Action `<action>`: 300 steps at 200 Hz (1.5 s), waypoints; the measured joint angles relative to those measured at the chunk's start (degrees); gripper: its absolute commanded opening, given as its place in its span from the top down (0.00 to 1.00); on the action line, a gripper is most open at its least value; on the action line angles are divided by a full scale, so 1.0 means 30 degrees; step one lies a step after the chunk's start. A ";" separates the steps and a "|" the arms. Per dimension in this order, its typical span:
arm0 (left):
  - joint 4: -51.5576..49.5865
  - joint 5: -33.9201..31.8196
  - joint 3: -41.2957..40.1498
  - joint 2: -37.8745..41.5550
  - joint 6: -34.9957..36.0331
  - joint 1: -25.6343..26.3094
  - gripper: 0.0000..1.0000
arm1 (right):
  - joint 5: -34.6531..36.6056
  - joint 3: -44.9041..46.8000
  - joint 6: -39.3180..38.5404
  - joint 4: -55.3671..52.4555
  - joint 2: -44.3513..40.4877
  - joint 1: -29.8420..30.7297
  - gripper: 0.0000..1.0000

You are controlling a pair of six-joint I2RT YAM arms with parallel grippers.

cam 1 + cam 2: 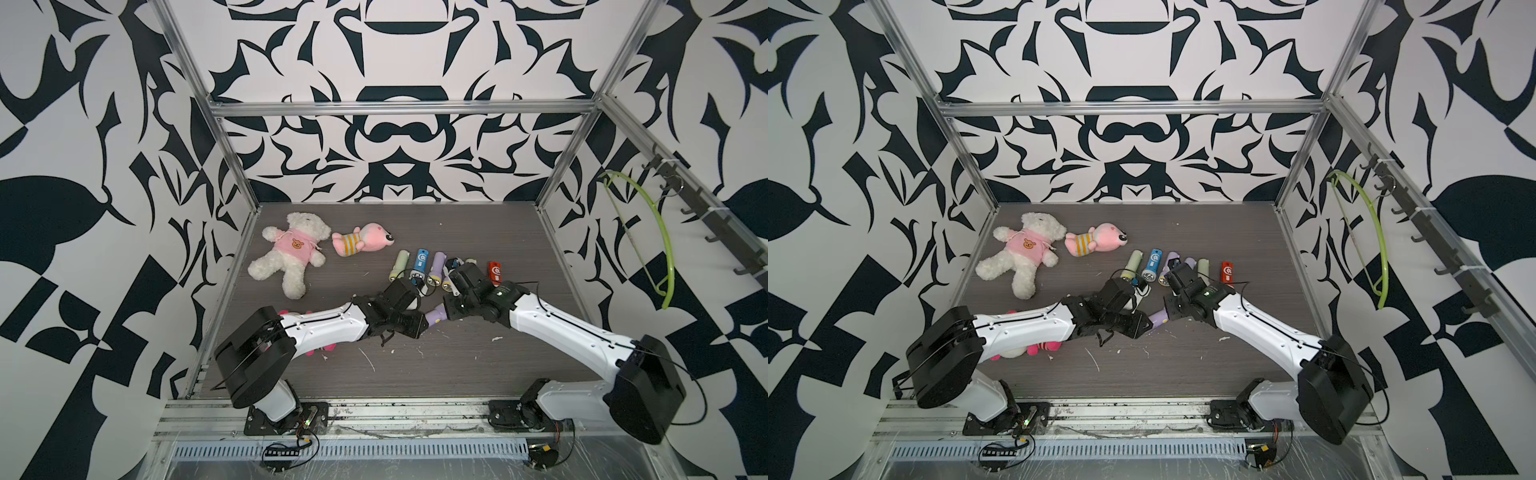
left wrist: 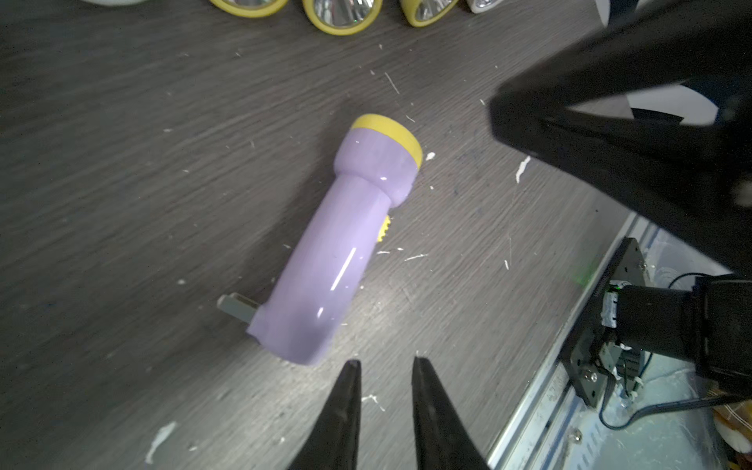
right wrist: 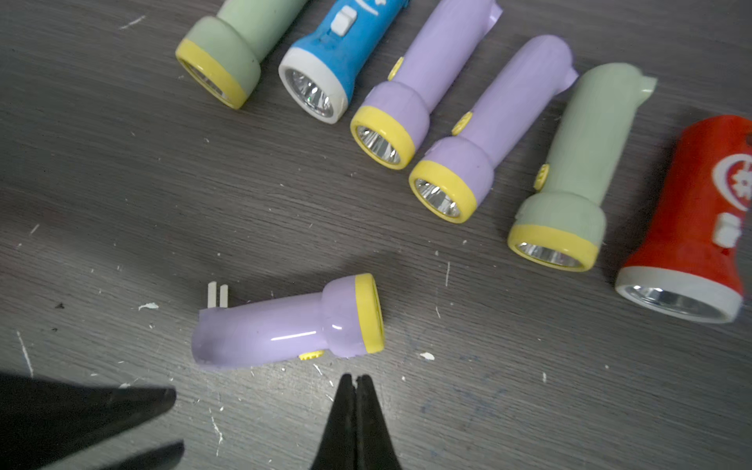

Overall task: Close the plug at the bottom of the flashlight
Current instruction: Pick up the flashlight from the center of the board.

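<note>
Lilac flashlight (image 2: 337, 244) lies just beyond my fingertips, plug (image 2: 238, 309) sticking out. My left gripper (image 2: 385, 362) is narrowly parted and empty, probably to push the plug. My right gripper (image 3: 356, 378) is pinched closed, perhaps bracing.

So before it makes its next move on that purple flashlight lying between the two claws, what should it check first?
1. Plug folded in: not ok; its prongs stick out at the bottom of the purple flashlight.
2. Flashlight free to grab: ok; it lies on its side on the table, nothing holding it.
3. Left gripper empty: ok; jaws slightly apart.
4. Right gripper empty: ok; jaws shut.
5. Other flashlights out of the way: ok; they lie apart from it.
6. Which way the plug folds: cannot tell.
</note>
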State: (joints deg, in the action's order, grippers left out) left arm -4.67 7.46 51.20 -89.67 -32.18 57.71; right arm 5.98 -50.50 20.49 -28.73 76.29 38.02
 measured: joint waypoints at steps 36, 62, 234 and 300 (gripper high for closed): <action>0.1100 -0.0685 -0.0641 0.0313 -0.1224 0.1530 0.73 | -0.0772 -0.0444 -0.0255 0.1144 0.2601 0.0000 1.00; 0.1821 -0.0787 -0.1217 0.0240 -0.2149 0.1996 0.72 | -0.1166 -0.1137 -0.0321 0.2033 0.4357 -0.0007 1.00; 0.5202 -0.0219 -0.2470 -0.2688 -0.4481 -0.0619 0.70 | -0.2820 0.1275 0.0867 0.2747 0.3067 0.0342 1.00; 0.4080 0.0138 -0.2361 -0.2208 -0.3818 -0.1931 0.68 | -0.2382 0.0619 0.2215 0.2506 0.3920 0.4838 1.00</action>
State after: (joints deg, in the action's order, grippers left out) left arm 7.57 7.88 44.12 -96.29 -43.64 51.92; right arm -1.17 -48.64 27.14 -21.21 88.05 52.53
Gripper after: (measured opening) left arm 0.313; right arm 0.046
